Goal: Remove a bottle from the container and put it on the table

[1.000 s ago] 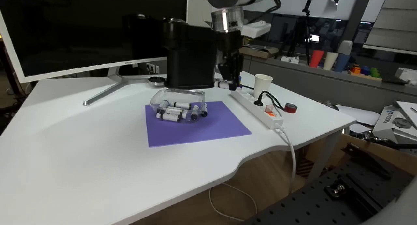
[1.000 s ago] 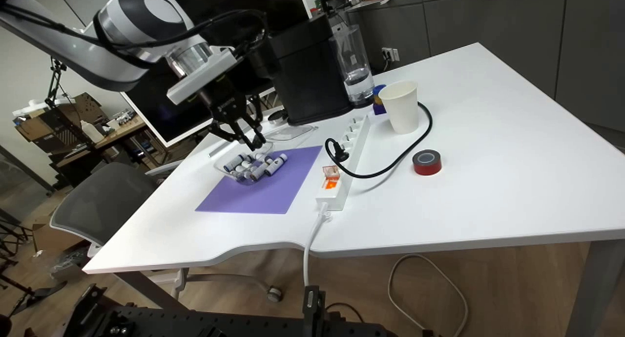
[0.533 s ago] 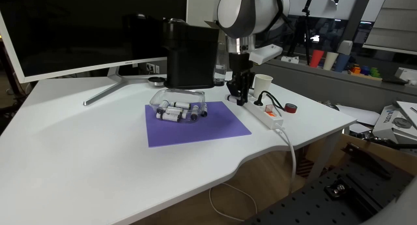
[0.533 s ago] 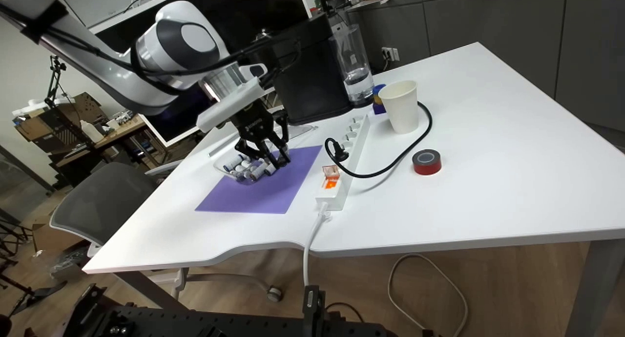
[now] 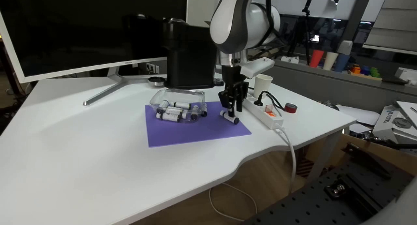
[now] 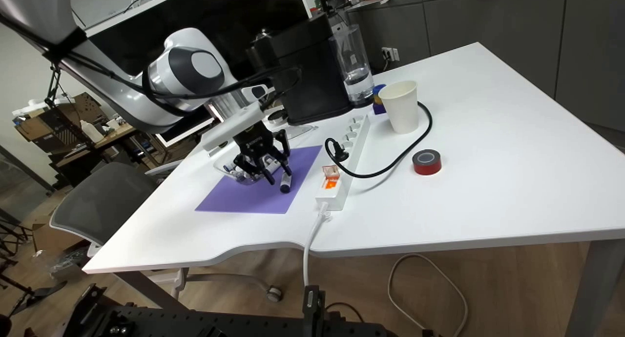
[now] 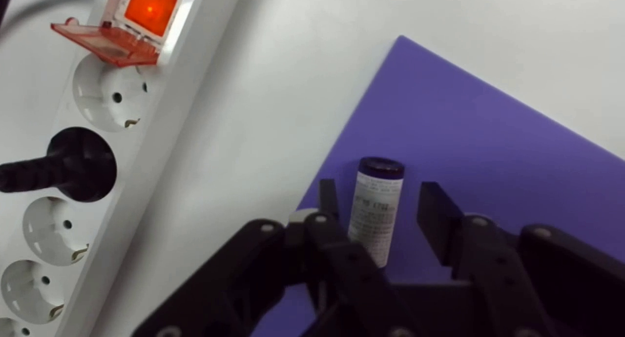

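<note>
A small bottle with a white label and a dark end lies on its side on the purple mat (image 5: pixel 195 133), near the mat's edge by the power strip. The bottle shows in both exterior views (image 5: pixel 227 116) (image 6: pixel 286 181) and in the wrist view (image 7: pixel 376 210). My gripper (image 5: pixel 235 111) is open, with a finger on each side of this bottle and visible gaps in the wrist view (image 7: pixel 380 199). The container (image 5: pixel 177 94), a clear low tray, holds several similar bottles on the mat; in an exterior view (image 6: pixel 218 167) my gripper partly hides it. The white table (image 5: pixel 97 153) lies beneath.
A white power strip (image 5: pixel 260 112) with a black plug (image 5: pixel 259 101) stands close beside the mat. A paper cup (image 6: pixel 401 107), a tape roll (image 6: pixel 427 162) and a glass with water (image 6: pixel 359 83) are beyond it. A tall black box (image 5: pixel 190 55) and a monitor (image 5: pixel 81 29) stand behind.
My gripper came down with a bottle held between its fingers, over the power-strip side, onto the mat. It has opened, and the bottle now lies on the mat. The container has not moved.
</note>
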